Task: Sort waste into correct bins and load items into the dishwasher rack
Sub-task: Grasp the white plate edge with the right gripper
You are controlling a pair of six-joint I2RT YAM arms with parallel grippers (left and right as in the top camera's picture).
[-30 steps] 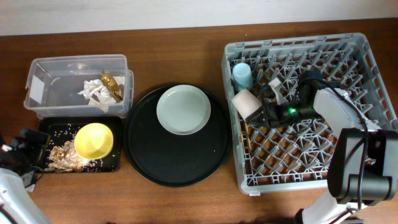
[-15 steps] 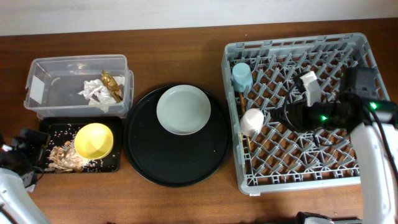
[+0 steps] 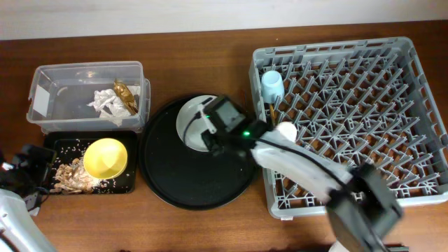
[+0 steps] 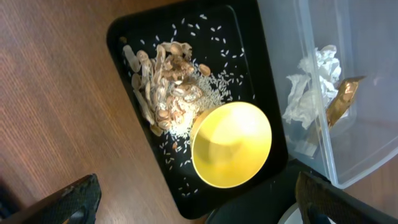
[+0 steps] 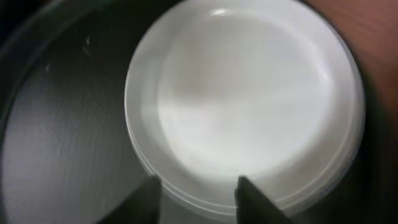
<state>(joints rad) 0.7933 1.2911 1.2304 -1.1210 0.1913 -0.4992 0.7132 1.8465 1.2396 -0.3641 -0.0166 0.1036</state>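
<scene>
The pale grey-green plate (image 3: 190, 112) lies on the round black tray (image 3: 175, 182). My right gripper (image 3: 208, 133) hovers over the plate's near rim, open and empty. In the right wrist view the plate (image 5: 249, 99) fills the frame between my fingertips (image 5: 147, 198). The white cup (image 3: 285, 131), the light-blue cup (image 3: 271, 84) and the chopsticks (image 3: 271, 112) are in the grey rack (image 3: 420, 199). The yellow bowl (image 4: 231, 144) sits in the shallow black tray (image 4: 124, 34) beside the noodle and rice scraps (image 4: 165, 87). My left gripper (image 4: 199, 208) is open above the table by that tray.
The clear tub (image 3: 49, 77) at the back left holds the white napkin (image 3: 105, 105) and the brown-gold wrapper (image 3: 124, 94); both also show in the left wrist view, the napkin (image 4: 311, 87) and the wrapper (image 4: 342, 99). The rack's left wall stands close to the round tray.
My right gripper let the white cup go in the rack, drew back, then swung left over the plate. The left arm has not moved.
</scene>
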